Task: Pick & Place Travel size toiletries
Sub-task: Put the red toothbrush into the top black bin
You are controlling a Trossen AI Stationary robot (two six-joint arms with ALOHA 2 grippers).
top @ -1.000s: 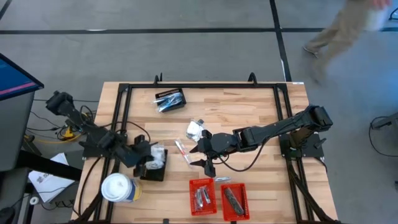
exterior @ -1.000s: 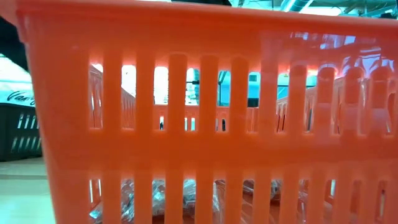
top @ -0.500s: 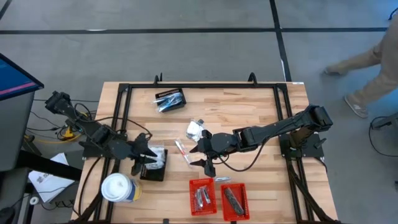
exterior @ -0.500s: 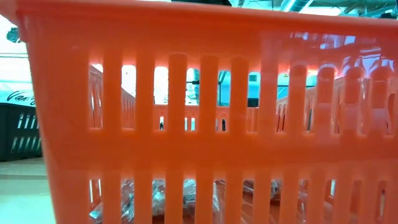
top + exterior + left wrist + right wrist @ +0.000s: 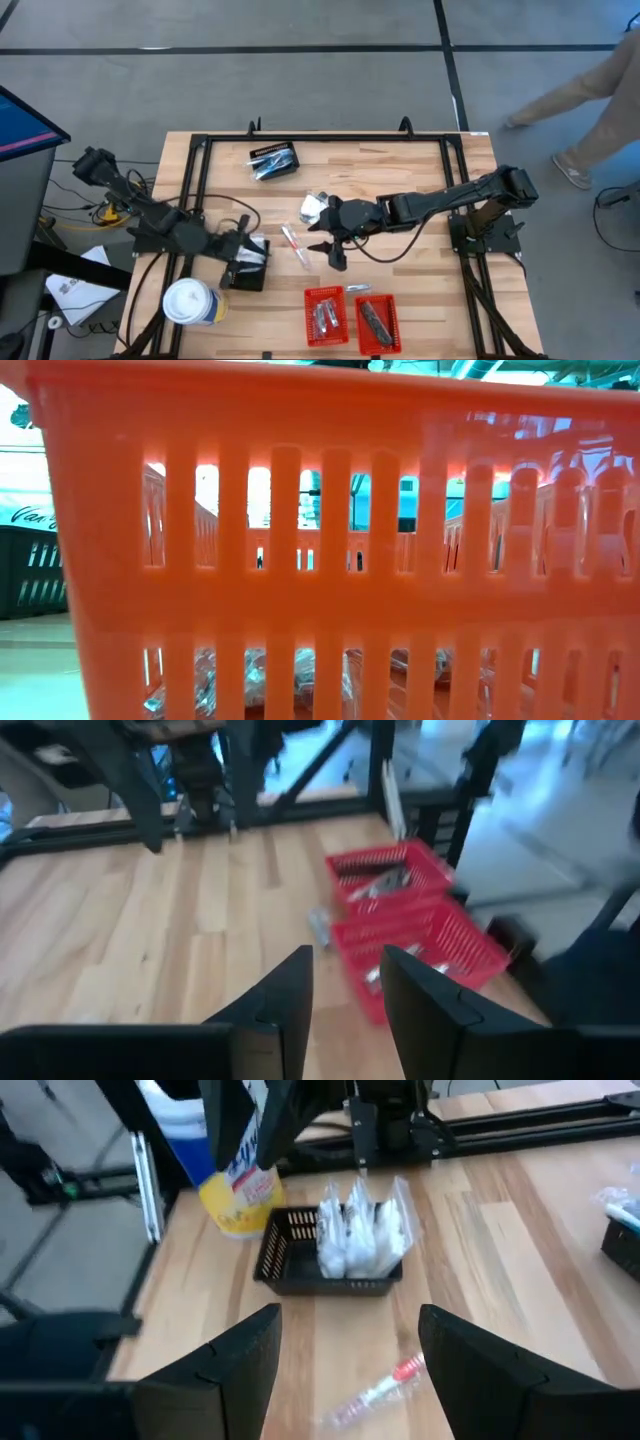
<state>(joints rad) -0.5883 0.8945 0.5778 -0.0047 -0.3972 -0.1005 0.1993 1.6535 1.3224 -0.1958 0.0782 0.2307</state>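
Wooden surface [image 5: 400,170] with white packets [image 5: 362,1235] standing in black basket [image 5: 300,1260] by left tool [image 5: 240,252], partly open and empty; right tool [image 5: 327,252] partly open, empty, near pinkish tube [image 5: 293,243].

Two red slotted plastic baskets [image 5: 324,316] [image 5: 377,322], two black slotted baskets [image 5: 274,160] [image 5: 247,270], one white lidded cup [image 5: 189,302], one thin clear-wrapped pinkish tube [image 5: 294,243] (lying loose).

Two matte black jointed arms, left arm [image 5: 150,215] and right arm [image 5: 450,200], black cables looped alongside, dark tapered fingers [image 5: 215,1370].
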